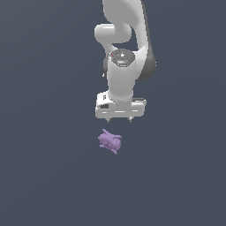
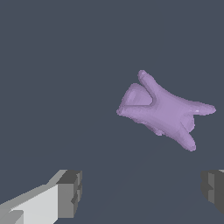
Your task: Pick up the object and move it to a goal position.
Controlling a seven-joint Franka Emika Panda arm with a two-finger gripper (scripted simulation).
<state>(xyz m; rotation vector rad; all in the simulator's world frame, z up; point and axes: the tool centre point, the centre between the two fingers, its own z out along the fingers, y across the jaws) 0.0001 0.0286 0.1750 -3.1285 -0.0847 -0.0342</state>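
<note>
2 views cover 1 white arm and 1 small lilac object on a plain slate-grey ground that runs unbroken to every edge of the exterior view, with open room on all sides of the figure. In that view the object lies just below centre, apart from the gripper, which hangs directly above it in the frame with a clear strip of ground between them. The arm enters from the top edge, where its upper links are cut off. Only 2 short dark fingertips peek out under the white hand body there, too small to read closely. The wrist view gives what the exterior cannot: the jaws stand spread wide, 1 grey pad at the lower left and the other cut off by the right edge, gripper holding nothing, bare ground between the pads. The object sits in the upper right of centre in that frame, outside the gap between the pads, its prongs splayed in several directions. The object's underside is hidden in both views.
</note>
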